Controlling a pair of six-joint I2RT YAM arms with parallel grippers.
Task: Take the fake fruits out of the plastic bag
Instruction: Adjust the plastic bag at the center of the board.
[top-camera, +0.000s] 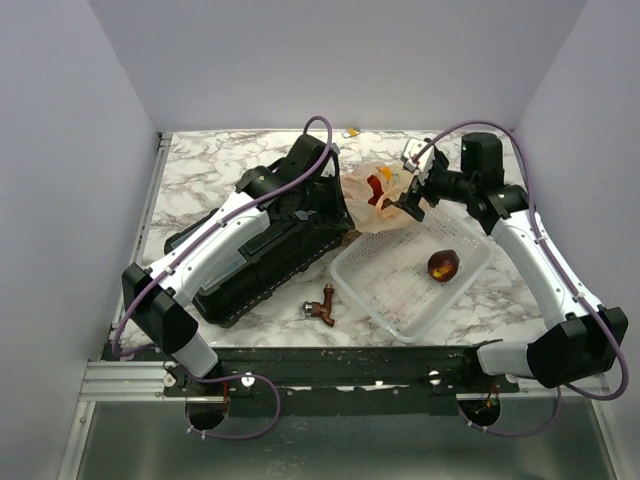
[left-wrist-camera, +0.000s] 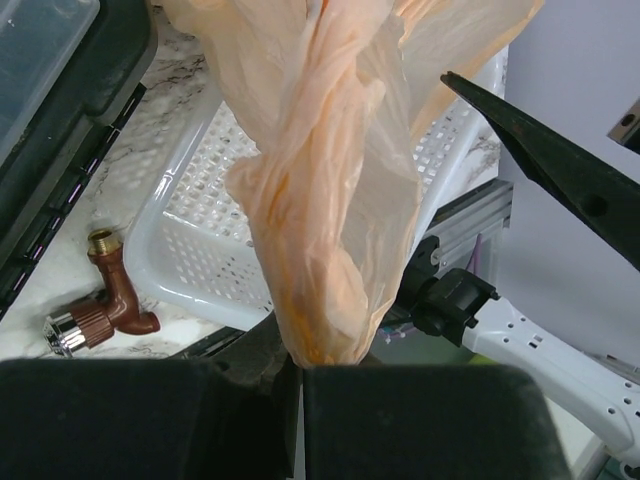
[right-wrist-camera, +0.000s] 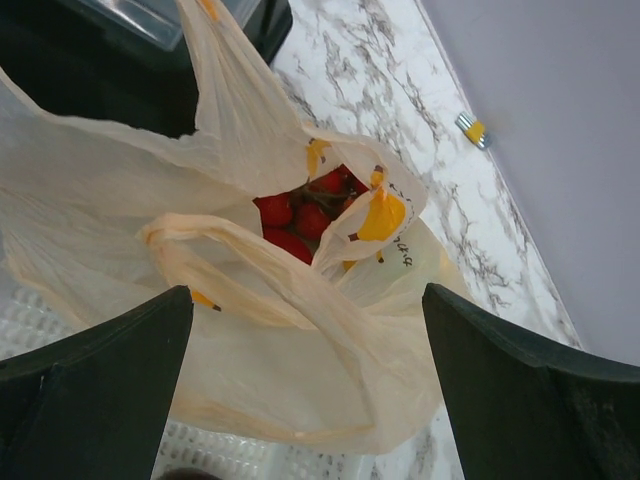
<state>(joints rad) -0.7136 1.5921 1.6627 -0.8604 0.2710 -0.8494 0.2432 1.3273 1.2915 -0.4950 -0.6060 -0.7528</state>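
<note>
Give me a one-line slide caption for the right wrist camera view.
Right gripper, jaws wide open, hovers above the plastic bag, red berries showing through its mouth.

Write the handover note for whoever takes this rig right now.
Left gripper: shut on a bunched fold of the bag.
Right gripper: open above the bag's mouth, holding nothing.
Fruits: red berries show inside the bag; any others are hidden.
Basket: by the bag, holds one maroon fruit.
Done: bag held, mouth open.
Left: reach in and lift out every fruit.
</note>
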